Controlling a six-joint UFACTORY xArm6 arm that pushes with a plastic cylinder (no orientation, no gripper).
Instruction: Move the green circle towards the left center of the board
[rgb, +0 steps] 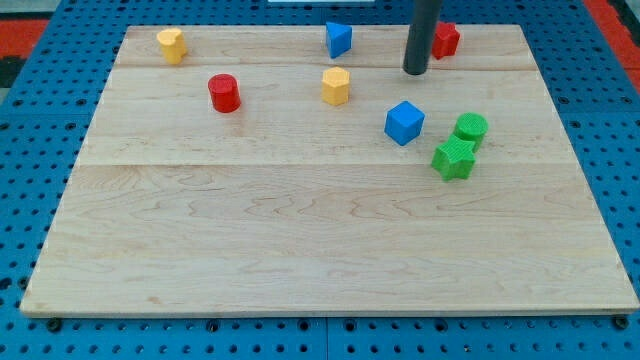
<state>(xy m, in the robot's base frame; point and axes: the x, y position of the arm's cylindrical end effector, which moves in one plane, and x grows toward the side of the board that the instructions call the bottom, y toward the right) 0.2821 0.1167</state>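
Note:
The green circle (471, 128) lies at the view's right of the board, touching a green star (453, 158) just below and left of it. My tip (415, 71) is near the view's top, above and to the left of the green circle, well apart from it. A blue cube (404, 122) sits between the tip and the green blocks, left of the circle.
A red block (445, 39) stands right behind the rod. A blue triangle-like block (338, 39) is at top centre, a yellow hexagon (336, 86) below it, a red cylinder (224, 93) to the left, and a yellow block (171, 45) at top left. The wooden board (300, 240) lies on a blue pegboard.

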